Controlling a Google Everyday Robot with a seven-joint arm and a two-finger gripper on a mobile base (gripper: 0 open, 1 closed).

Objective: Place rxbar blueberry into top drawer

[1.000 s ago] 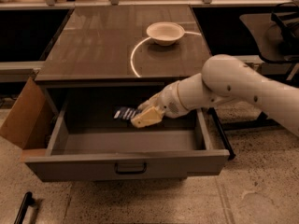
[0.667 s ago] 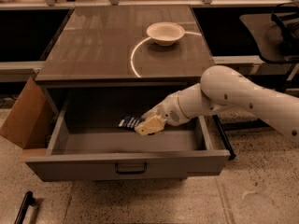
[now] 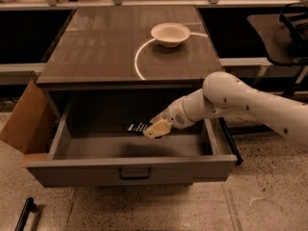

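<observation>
My hand (image 3: 153,130) is down inside the open drawer (image 3: 130,166), clamped on the bar (image 3: 137,127), which juts out at its nine o'clock. If I release above the floor, the bar could bounce or tip on edge.

My tan gripper (image 3: 155,128), in the grey drawer (image 3: 130,170) under the bench's front edge, pinches a navy bar (image 3: 137,127) with white lettering; the bowl (image 3: 170,34) is white.
</observation>
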